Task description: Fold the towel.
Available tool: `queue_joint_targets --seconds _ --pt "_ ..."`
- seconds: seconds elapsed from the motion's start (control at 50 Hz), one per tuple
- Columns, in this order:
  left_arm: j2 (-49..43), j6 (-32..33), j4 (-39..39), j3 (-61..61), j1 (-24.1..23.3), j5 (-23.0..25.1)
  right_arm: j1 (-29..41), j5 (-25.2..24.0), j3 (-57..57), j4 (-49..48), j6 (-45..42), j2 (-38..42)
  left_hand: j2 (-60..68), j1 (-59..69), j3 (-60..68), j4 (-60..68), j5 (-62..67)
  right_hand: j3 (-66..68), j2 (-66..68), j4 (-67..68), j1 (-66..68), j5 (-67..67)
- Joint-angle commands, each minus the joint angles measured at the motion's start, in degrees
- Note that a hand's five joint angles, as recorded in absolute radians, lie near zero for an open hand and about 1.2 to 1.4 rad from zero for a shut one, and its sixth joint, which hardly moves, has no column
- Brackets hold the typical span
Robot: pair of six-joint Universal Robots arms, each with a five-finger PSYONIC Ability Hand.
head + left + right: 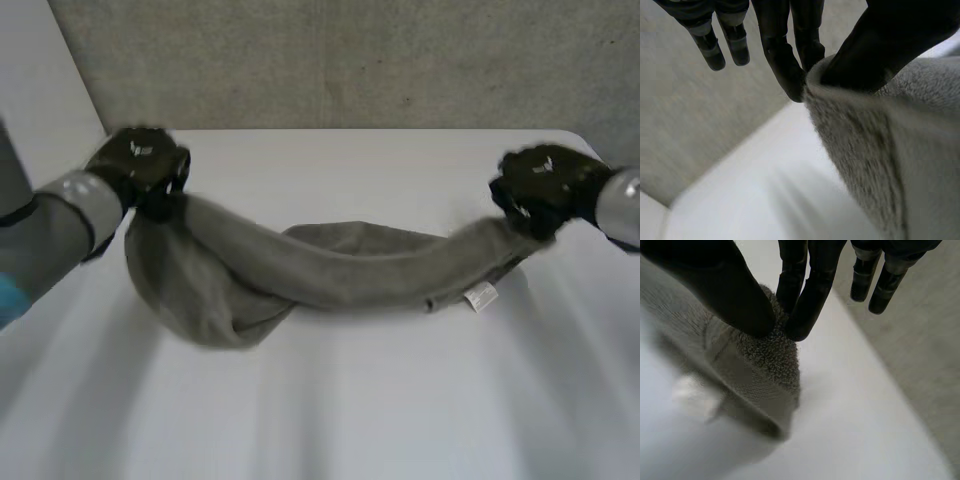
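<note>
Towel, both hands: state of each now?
Grey terry towel: bunched, not folded, hanging by its two ends, its middle sagging to the white table.
Left hand: shut on the towel, pinching one end between fingers and thumb.
Right hand: shut on the towel, pinching the other end.

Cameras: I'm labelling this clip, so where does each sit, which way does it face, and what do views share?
Head view: between and behind the arms, looking down at the table; both arms, left hand and right hand holding the towel by its ends.
Left wrist view: on that wrist, looking along the palm; left hand pinching towel.
Right wrist view: same, right hand pinching towel.
Shared: towel, table.
</note>
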Motion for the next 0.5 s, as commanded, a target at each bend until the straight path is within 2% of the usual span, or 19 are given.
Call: queue_joint_targets --seconds 0.02,0.06,0.08,0.1,0.12,0.16,0.2,0.28,0.3,0.34,0.4,0.44,0.46,0.5 --pt "-5.41 -0.85 18.72 14.5 -1.96 -3.12 5.37 4.66 -13.35 -20.77 4.23 4.86 3.09 7.66 -2.27 -2.69 3.47 0.3 3.75 -2.67 8.55 3.99" --pt "-4.62 -1.12 30.26 18.7 -3.09 -6.01 6.15 8.68 -18.77 -32.58 10.09 4.52 3.09 7.66 -2.27 -2.69 3.47 0.3 3.75 -2.67 8.55 3.99" --pt "-4.62 -1.12 30.32 18.72 -3.1 -6.02 6.16 8.71 -18.8 -32.63 10.12 4.51 3.09 7.66 -2.27 -2.69 3.47 0.3 3.75 -2.67 8.55 3.99" --pt "-3.4 -1.38 35.89 19.15 -3.88 -6.72 6.16 10.01 -20.8 -36.99 13.43 3.9 3.09 7.66 -2.27 -2.69 3.47 0.3 3.75 -2.67 8.55 3.99" --pt "-3.38 -1.38 35.95 19.16 -3.89 -6.73 6.16 10.63 -21.43 -40.16 16.5 2.24 3.09 7.66 -2.27 -2.69 3.47 0.3 3.75 -2.67 8.55 3.99" --pt "1.25 -3.83 44.52 18.46 -5.47 -6.29 5.9 10.03 -21.43 -41.67 19.41 0.05 3.09 7.66 -2.27 -2.69 3.47 0.3 3.75 -2.67 8.55 3.99" --pt "3.27 -5.67 46.47 18.02 -5.39 -5.85 5.72 9.33 -21.17 -42.21 21.79 -1.62 3.09 7.66 -2.27 -2.69 3.47 0.3 3.75 -2.67 8.55 3.99" --pt "7.42 -10.77 43.35 15.48 -2.5 -2.26 5.28 5.47 -17.85 -40.73 24.44 -2.87 3.09 7.66 -2.27 -2.69 3.47 0.3 3.75 -2.67 8.55 3.99" --pt "7.43 -10.79 43.33 15.46 -2.48 -2.24 5.28 5.45 -17.83 -40.72 24.45 -2.87 3.09 7.66 -2.27 -2.69 3.47 0.3 3.75 -2.67 8.55 3.99" --pt "8.21 -12.27 38.52 10.31 -1.26 1.78 4.4 2.83 -13.98 -38.19 24.27 -3.13 3.09 7.66 -2.27 -2.69 3.47 0.3 3.75 -2.67 8.55 3.99" --pt "8.3 -12.63 36.91 6.76 -1.08 3.82 4.14 1.24 -11.94 -36.68 24.18 -3.13 3.09 7.66 -2.27 -2.69 3.47 0.3 3.75 -2.67 8.55 3.99" --pt "8.31 -12.55 35.33 -1.9 -1.08 7.23 3.96 -2.09 -7.66 -33.88 23.75 -2.96 3.09 7.66 -2.27 -2.69 3.47 0.3 3.75 -2.67 8.55 3.99" --pt "8.3 -12.54 35.33 -1.94 -1.08 7.25 3.96 -2.1 -7.63 -33.87 23.74 -2.96 3.09 7.66 -2.27 -2.69 3.47 0.3 3.75 -2.67 8.55 3.99" --pt "7.69 -12.2 34.63 -9.2 -1.34 9.0 3.61 -5.52 -3.35 -30.89 21.73 -2.52 3.09 7.66 -2.27 -2.69 3.47 0.3 3.75 -2.67 8.55 3.99"
